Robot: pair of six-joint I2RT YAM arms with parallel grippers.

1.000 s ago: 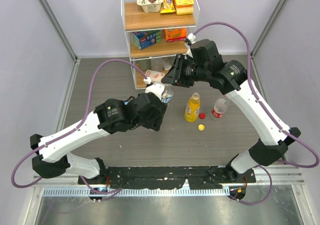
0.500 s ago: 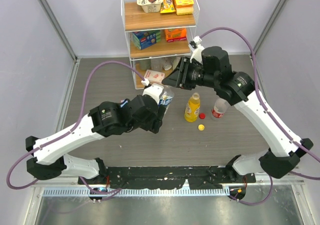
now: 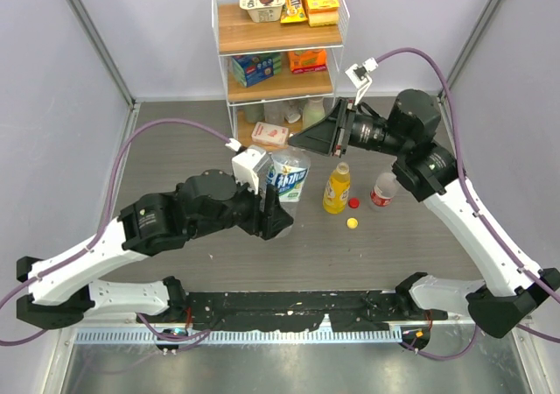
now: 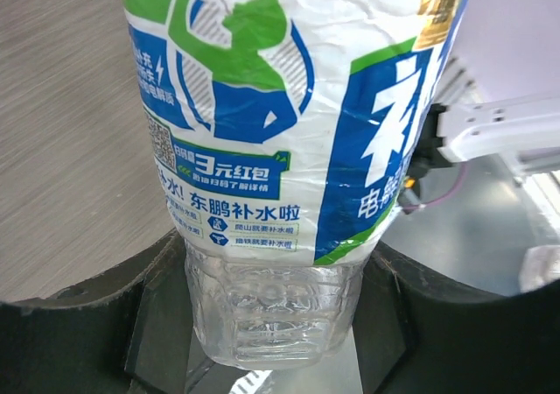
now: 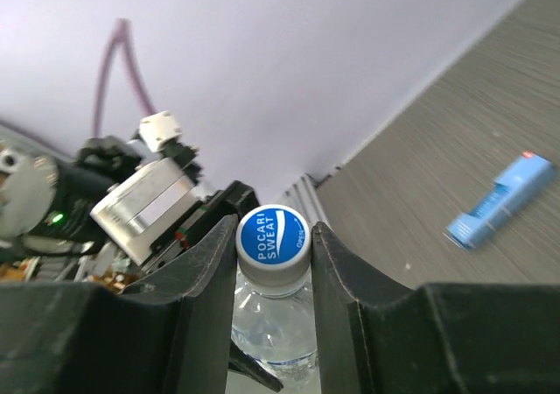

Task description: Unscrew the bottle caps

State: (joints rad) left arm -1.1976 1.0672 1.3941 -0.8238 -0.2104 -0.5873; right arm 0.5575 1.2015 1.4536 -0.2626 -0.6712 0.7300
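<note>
The short clear water bottle with the blue label [image 3: 289, 177] is held off the table. My left gripper [image 3: 273, 212] is shut on its base, which shows in the left wrist view [image 4: 271, 311] between the fingers [image 4: 157, 306]. My right gripper [image 3: 306, 140] is shut on its blue cap [image 5: 273, 236], one finger on each side. The yellow-orange juice bottle [image 3: 336, 188] and the clear bottle with the red label [image 3: 383, 190] stand on the table to the right. A red cap [image 3: 353, 203] and a yellow cap [image 3: 352, 222] lie loose beside them.
A wire shelf rack [image 3: 278, 35] with snack boxes stands at the back, with small items on its bottom shelf. A blue packet [image 5: 500, 201] lies on the table in the right wrist view. Grey walls close in both sides.
My left arm has lifted the water bottle higher and swung it a little to the right. My right arm's wrist has drawn back to the right, its fingers staying at the bottle's top.
</note>
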